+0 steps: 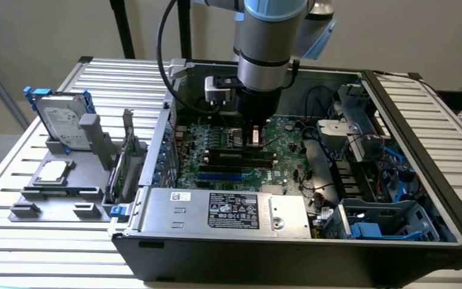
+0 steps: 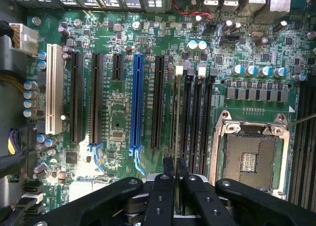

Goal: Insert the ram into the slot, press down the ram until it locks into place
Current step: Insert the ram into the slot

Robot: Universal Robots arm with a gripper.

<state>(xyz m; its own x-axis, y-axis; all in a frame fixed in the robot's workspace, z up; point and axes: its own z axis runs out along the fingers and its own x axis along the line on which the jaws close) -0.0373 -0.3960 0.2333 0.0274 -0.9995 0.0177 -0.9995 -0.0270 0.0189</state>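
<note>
Your arm (image 1: 269,36) hangs straight down from above, its last grey section upright and the wrist vertical beneath it. The hand (image 1: 254,135) points straight downward at the arm's lower end. From the wrist camera you see its two black fingers (image 2: 167,186) drawn close together, nearly parallel, pinching the thin edge of the ram (image 2: 177,112) between their tips. The wider black linkages spread out to either side behind them.
</note>
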